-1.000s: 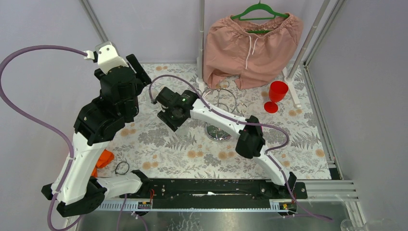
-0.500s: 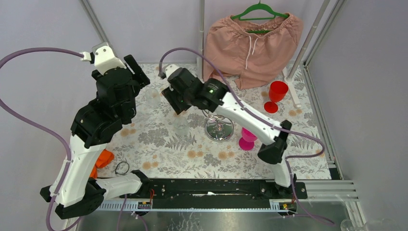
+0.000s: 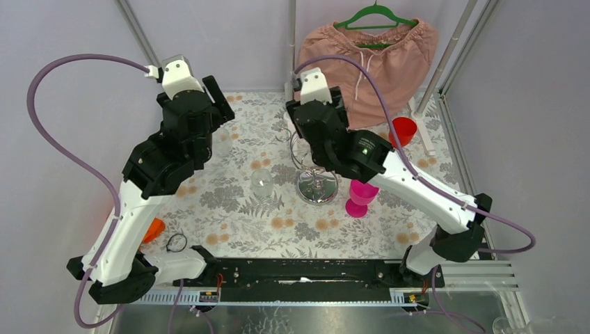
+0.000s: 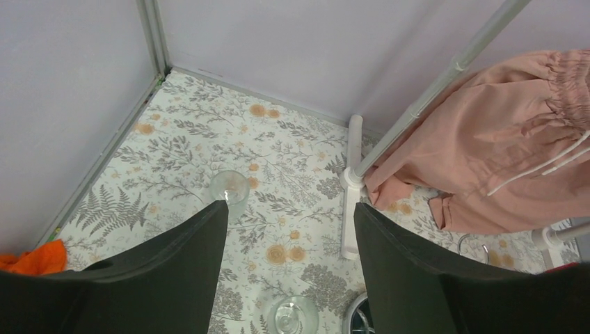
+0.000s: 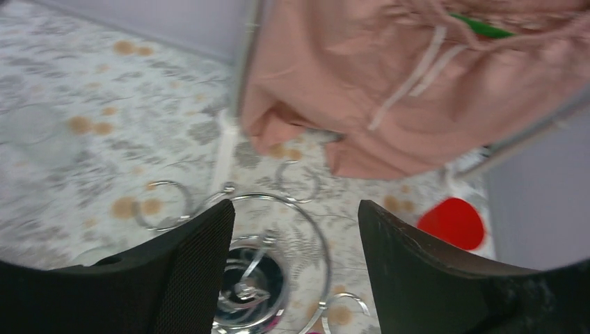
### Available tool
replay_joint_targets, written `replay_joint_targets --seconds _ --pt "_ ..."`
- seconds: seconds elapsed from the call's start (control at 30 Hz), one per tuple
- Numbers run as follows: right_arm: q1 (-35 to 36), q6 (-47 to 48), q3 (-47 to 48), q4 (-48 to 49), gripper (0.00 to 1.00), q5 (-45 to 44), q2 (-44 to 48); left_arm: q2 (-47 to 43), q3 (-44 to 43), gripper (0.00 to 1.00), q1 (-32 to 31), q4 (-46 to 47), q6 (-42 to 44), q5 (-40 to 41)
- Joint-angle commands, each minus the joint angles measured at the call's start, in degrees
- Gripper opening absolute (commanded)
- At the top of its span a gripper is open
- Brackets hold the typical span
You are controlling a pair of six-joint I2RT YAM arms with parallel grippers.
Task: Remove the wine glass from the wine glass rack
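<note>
Got a floral-cloth table point(image 3: 229, 209) as the floor of a grey-walled cell. At the back, pink shorts point(image 3: 362, 69) on a green hanger point(image 5: 483, 26), hem hanging down close to the cloth, next to a white stand foot point(image 4: 350, 209).

Left arm point(image 3: 122, 223) raised over the left half of the table. Left gripper point(image 4: 289, 205) pointed nearly level toward the back, jaws wide apart, nothing held, only cloth and glassware below.

Right arm point(image 3: 424, 191) stretched from the right base to mid-table. Right gripper point(image 5: 296, 203) raised high and pointed nearly level toward the back, the wine glass rack point(image 3: 318, 188) ahead and below, jaws spread wide, nothing gripped. Right wrist view blurred, so cannot tell how close to the wire.

Rack upright at mid-table, just in front of the shorts, with its round mirror base flat on the cloth. Top ring of wire loops partly hidden under the right wrist in the top view.

Clear wine glass point(image 3: 261, 182) upright on the cloth, left of the rack base and apart from it. Second clear glass point(image 4: 229, 186) upright farther back-left, near the left gripper. Magenta glass point(image 3: 360, 197) upright just right of the base. Red glass point(image 3: 402, 131) at back right near the shorts, partly behind the right arm.

Orange item point(image 3: 153, 228) at the left edge beside the left arm. Small black ring point(image 3: 176, 242) near the front edge.
</note>
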State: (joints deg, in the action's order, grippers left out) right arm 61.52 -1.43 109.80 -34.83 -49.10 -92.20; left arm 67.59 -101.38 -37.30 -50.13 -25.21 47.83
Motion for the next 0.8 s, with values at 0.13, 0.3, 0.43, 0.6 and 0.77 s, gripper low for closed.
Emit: replay_joint_targets --seconds 0.13,0.3,0.43,0.6,0.77 --pt "0.36 -1.09 -13.82 10.67 0.76 -25.92 10.08 1.56 0.53 0.74 -0.23 4.34 -0.79 -2.92" --pt "0.36 -5.42 -15.22 7.71 0.76 -26.36 12.16 2.25 0.12 0.74 -0.21 4.39 -0.72 -3.22" --pt "0.36 -5.97 -15.23 6.8 0.77 -25.53 12.25 2.36 0.01 0.74 -0.21 4.38 -0.65 -3.41" --pt "0.35 -5.54 -15.29 5.71 0.78 -25.21 11.2 2.26 0.13 0.74 -0.19 4.34 -0.5 -3.23" --pt "0.31 -5.6 -15.82 5.65 0.78 -25.55 11.24 2.52 0.3 0.74 -0.23 4.34 -0.45 -3.26"
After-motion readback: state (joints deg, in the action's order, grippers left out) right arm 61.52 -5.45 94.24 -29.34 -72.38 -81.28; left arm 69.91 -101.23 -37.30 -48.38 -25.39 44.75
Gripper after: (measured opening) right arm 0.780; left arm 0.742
